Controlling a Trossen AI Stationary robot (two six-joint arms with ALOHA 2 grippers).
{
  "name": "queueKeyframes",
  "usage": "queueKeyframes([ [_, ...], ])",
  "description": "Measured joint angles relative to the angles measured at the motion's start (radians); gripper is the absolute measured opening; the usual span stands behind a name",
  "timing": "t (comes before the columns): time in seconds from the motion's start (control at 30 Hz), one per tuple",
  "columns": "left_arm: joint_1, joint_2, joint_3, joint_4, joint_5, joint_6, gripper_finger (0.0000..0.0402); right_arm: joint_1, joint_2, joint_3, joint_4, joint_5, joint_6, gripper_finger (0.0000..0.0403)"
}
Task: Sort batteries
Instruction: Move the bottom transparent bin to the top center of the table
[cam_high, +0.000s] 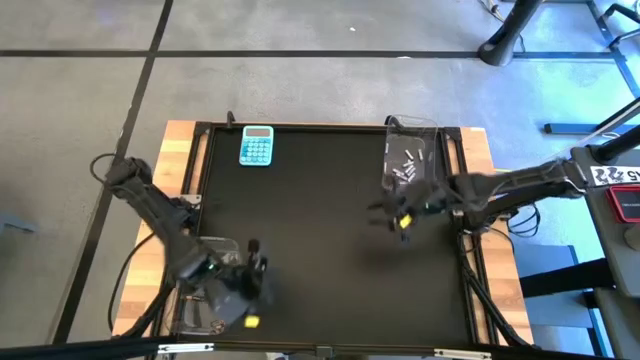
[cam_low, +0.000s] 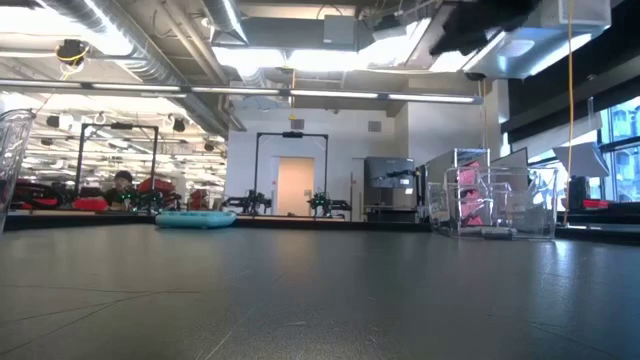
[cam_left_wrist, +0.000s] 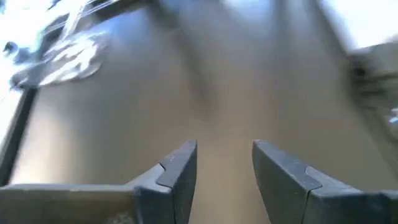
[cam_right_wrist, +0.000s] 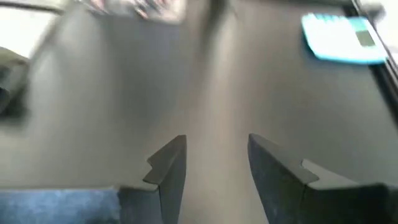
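Observation:
The batteries (cam_high: 405, 166) are small light and dark sticks lying in a clear bin (cam_high: 411, 152) at the mat's far right. In the low view that bin (cam_low: 490, 205) shows pinkish things behind it. My right gripper (cam_high: 385, 214) hangs open above the mat, just nearer than that bin, and its wrist view shows the open fingers (cam_right_wrist: 216, 158) over bare mat. My left gripper (cam_high: 256, 262) is open at the near left, its fingers (cam_left_wrist: 224, 163) also over bare mat. A blurred clear bin (cam_left_wrist: 59, 53) shows far off in the left wrist view.
A light-blue calculator (cam_high: 256, 146) lies at the mat's far left edge, also visible in the right wrist view (cam_right_wrist: 343, 37) and the low view (cam_low: 195, 218). A second clear bin (cam_high: 197, 312) sits at the near left beneath my left arm. The black mat's (cam_high: 320, 250) middle is bare.

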Motion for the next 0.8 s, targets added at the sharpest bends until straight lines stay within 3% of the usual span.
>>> queueKeyframes([
  [0.07, -0.046, 0.026, 0.105, -0.08, 0.043, 0.005, 0.0136, 0.083, 0.026, -0.022, 0.12, 0.041, 0.001, 0.0172],
  [0.17, -0.116, 0.09, 0.262, -0.209, 0.113, -0.122, 0.0119, 0.179, 0.077, -0.036, 0.245, 0.109, -0.008, 0.0172],
  [0.3, -0.208, 0.177, 0.408, -0.364, 0.226, -0.432, 0.0098, 0.249, 0.154, -0.037, 0.305, 0.173, -0.058, 0.0172],
  [0.5, -0.332, 0.258, 0.427, -0.4, 0.303, -0.95, 0.0082, 0.261, 0.237, -0.037, 0.323, 0.205, -0.115, 0.0172],
  [0.67, -0.399, 0.32, 0.427, -0.419, 0.313, -1.313, 0.0115, 0.26, 0.261, -0.038, 0.321, 0.238, -0.134, 0.0172],
  [0.8, -0.439, 0.375, 0.427, -0.434, 0.328, -1.406, 0.0173, 0.26, 0.261, -0.038, 0.327, 0.238, -0.135, 0.0172],
])
